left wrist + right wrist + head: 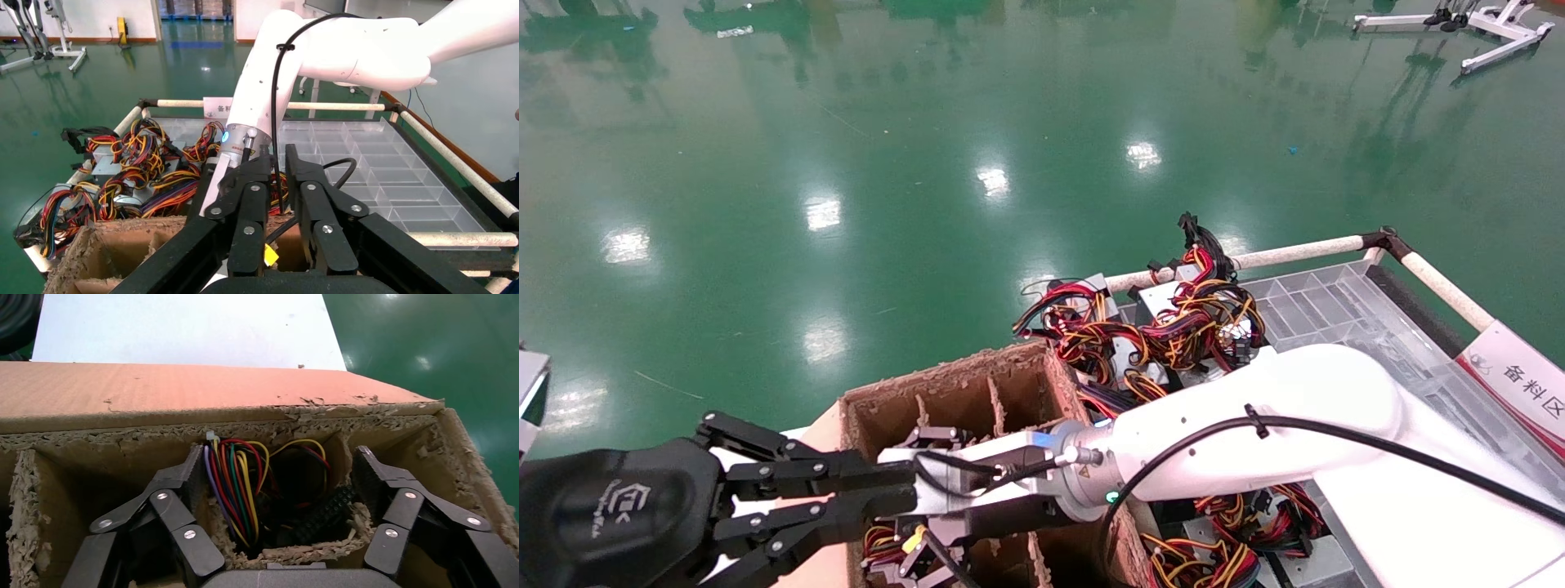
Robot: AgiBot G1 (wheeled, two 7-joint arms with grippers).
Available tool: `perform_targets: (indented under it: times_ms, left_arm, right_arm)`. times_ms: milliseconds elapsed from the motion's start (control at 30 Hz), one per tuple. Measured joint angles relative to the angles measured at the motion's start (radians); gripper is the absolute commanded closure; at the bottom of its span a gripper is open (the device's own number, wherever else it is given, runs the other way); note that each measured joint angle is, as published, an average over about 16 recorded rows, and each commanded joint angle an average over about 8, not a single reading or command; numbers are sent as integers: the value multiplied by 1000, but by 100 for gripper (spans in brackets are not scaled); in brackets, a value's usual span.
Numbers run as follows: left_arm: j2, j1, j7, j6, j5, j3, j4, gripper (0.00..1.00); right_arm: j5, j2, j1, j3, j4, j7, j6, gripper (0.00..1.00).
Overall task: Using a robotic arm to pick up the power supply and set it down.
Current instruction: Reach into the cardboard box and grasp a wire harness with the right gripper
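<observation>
The robotic arm at work is my white right arm [1254, 425], which reaches left over a divided cardboard box [944, 384]. Its gripper [278, 471] is open, with one finger on each side of a box compartment. In that compartment lies a power supply, of which only its bundle of red, yellow, green and purple wires [235, 484] and a black connector [324, 514] show. The grey casing is hidden. Neither finger touches the wires. My left gripper [911, 486] hovers at the box's left side, shut and holding nothing.
More power supplies with tangled wires [1173, 327] are piled in a railed bin behind the box. A clear compartment tray [1336, 302] sits to the right of them. The right arm's black cable [276, 110] hangs in front of the left gripper [280, 162]. Green floor lies beyond.
</observation>
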Motion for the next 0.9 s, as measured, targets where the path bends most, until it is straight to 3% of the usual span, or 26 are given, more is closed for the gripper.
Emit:
perform_targets:
  times_ms: [900]
  left_arm:
    - [0,0,0,0,0,0,0,0]
  right_arm:
    - [7,18,-26,-13,-26,23,16,100]
